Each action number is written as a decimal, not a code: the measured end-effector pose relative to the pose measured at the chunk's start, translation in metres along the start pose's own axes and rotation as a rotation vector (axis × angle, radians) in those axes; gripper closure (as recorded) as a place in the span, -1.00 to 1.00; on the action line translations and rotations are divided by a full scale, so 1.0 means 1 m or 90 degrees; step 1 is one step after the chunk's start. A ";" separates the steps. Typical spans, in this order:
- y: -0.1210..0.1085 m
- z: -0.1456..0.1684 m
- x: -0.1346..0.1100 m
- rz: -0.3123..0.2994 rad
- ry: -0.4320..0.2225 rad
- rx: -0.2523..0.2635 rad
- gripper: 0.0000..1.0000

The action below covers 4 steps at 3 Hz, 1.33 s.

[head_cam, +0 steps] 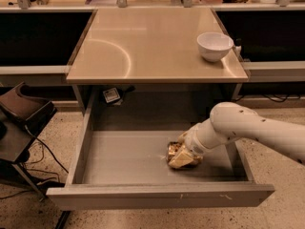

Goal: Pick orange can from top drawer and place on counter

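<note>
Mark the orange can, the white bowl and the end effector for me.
orange can [172, 150], camera view, its exposed left end.
white bowl [215, 46], camera view, its outer wall.
end effector [184, 157], camera view, its tip, down in the top drawer [124, 159] at the can.

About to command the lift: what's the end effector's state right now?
End effector: down in the wide shallow grey drawer, at the small shiny golden-orange can; half open and closing.
</note>
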State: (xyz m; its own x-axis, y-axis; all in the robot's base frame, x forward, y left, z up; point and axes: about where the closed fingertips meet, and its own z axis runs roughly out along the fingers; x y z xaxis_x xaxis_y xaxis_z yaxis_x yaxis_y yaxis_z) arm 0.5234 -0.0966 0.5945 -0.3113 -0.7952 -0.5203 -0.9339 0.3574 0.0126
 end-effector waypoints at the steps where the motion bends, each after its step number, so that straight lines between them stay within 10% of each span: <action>1: 0.000 0.000 0.000 0.000 0.000 -0.001 0.31; 3: -0.028 -0.076 -0.056 -0.021 0.023 0.075 1.00; 4: -0.060 -0.151 -0.111 -0.023 0.019 0.132 1.00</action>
State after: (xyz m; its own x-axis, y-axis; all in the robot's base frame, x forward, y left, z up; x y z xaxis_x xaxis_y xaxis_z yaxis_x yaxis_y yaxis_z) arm 0.5876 -0.1038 0.7799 -0.2857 -0.8226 -0.4917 -0.8894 0.4187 -0.1837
